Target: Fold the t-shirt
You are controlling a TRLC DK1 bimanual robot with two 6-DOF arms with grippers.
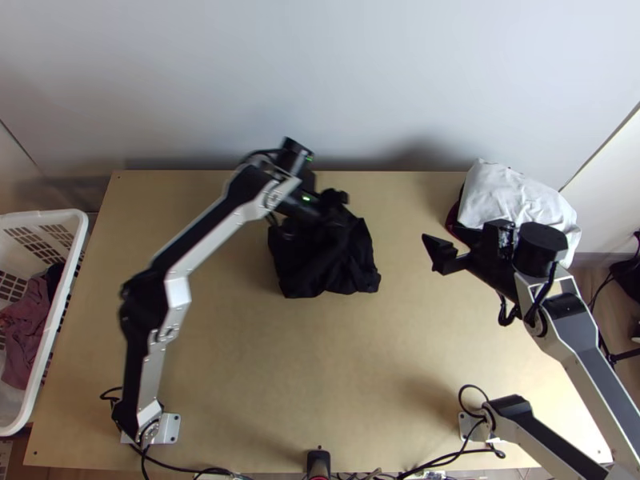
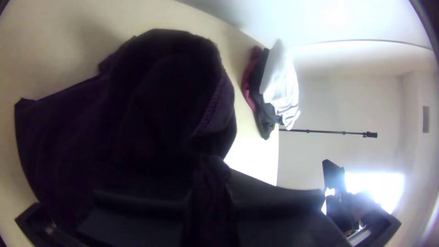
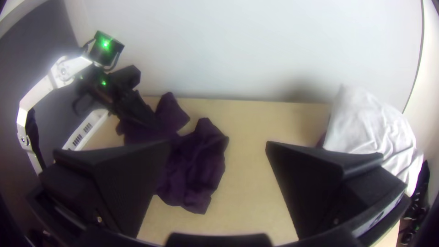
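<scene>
Pale wood makes the table (image 1: 320, 376); beyond its middle, the dark t-shirt (image 1: 320, 268) lies bunched. The right gripper (image 1: 442, 254), well apart from it, has its fingers spread wide. The left gripper (image 1: 328, 218) pinches some shirt fabric. Farther, rightward, sits a white cloth (image 1: 508, 196).

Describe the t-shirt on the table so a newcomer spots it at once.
Start at the light wooden table and go to its far half, around the middle. There the left gripper pinches a bunched, very dark purple t-shirt. Unlike the heap at the far right, it has no white cloth on top.
</scene>
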